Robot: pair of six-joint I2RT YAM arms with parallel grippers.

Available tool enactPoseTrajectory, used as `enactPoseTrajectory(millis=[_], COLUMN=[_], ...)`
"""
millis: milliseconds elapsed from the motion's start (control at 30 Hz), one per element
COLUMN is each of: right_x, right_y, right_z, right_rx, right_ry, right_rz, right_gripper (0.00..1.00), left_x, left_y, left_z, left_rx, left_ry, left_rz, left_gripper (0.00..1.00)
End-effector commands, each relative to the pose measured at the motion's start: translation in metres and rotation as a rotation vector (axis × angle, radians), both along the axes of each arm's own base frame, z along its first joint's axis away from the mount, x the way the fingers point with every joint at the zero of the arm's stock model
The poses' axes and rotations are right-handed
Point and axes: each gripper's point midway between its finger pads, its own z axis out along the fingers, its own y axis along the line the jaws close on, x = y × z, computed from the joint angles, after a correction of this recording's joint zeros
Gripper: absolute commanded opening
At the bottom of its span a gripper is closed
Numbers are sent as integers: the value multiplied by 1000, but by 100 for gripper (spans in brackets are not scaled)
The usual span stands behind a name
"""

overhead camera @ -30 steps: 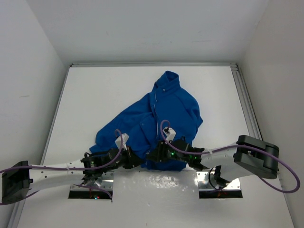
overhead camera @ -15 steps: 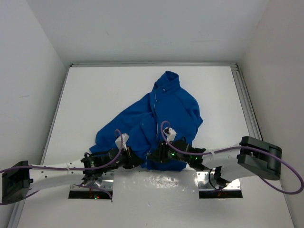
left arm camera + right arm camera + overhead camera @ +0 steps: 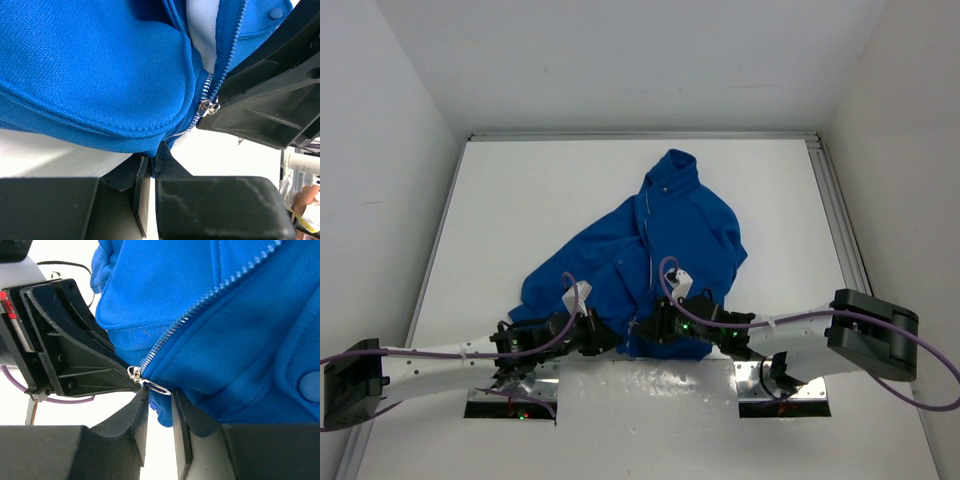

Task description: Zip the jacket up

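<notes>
The royal-blue jacket (image 3: 665,235) lies crumpled on the table, collar at the far end, and its silver zipper (image 3: 648,262) runs toward me. My left gripper (image 3: 608,340) is shut on the bottom hem (image 3: 150,150), just left of the zipper's foot. The silver slider (image 3: 207,106) sits at the zipper's low end. My right gripper (image 3: 642,328) is at the same spot, facing the left one. Its fingers (image 3: 137,412) stand a narrow gap apart. The slider's pull tab (image 3: 156,386) lies across their tips, and a fold of hem (image 3: 161,415) hangs between them.
White walls enclose the table on the left, back and right, and a metal rail (image 3: 835,210) runs along the right side. The two grippers nearly touch at the near edge; the left gripper's black body (image 3: 65,355) fills the left of the right wrist view.
My right gripper has hardly moved, and its elbow has swung right and lower. The left arm and the jacket have held still.
</notes>
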Motion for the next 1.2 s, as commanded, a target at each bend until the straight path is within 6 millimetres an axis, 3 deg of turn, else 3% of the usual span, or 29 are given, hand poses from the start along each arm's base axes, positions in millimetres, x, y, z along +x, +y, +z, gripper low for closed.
enactPoseTrajectory(millis=[0,133,300,400,867,1167], right_x=[7,8,6,6,5,1], right_y=[7,9,15,16,28,30], right_z=[18,20,20,22,31,36], right_rx=[37,38,35,43,56,89], right_ry=[-58,-72,-72,-81,-180,-202], right_rz=[-10,-4,27,32,116,143], right_gripper=[24,26,44,46,47,37], left_x=[-7,-8,-8,-8,-9,-9], left_y=[14,14,14,14,13,13], left_z=[-29,-30,-30,-30,-28,-28], left_rx=[39,40,38,36,26,25], left_ry=[14,16,16,17,19,20], left_rz=[-11,-14,-12,-11,-16,-17], left_gripper=[0,0,0,0,0,0])
